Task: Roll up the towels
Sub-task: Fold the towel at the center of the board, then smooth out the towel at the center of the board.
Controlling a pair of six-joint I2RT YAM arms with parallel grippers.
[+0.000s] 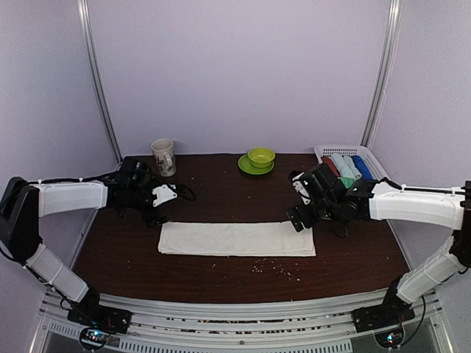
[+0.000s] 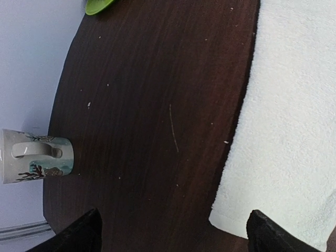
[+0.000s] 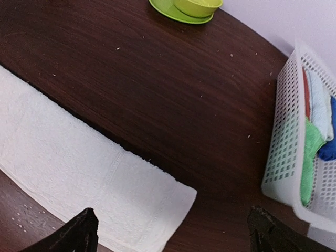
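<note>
A lab test booth is suggested: a dark table (image 1: 221, 198) is enclosed by plain pale walls (image 1: 243, 66) and metal posts (image 1: 99, 81), and a left arm (image 1: 70, 197) and a right arm (image 1: 416, 204) are bolted to a metal rail (image 1: 235, 305).

Cream towel (image 2: 294, 121) at right; mug (image 2: 34, 156) far left; end effector (image 2: 173, 215) spread wide above dark table (image 2: 147, 105).

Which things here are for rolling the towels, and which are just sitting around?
For the job: cream-white towel, left gripper, right gripper.
Just lying about: mug, green bowl, green saucer, white basket, red roll, green roll, pale blue roll, dark blue roll.
</note>
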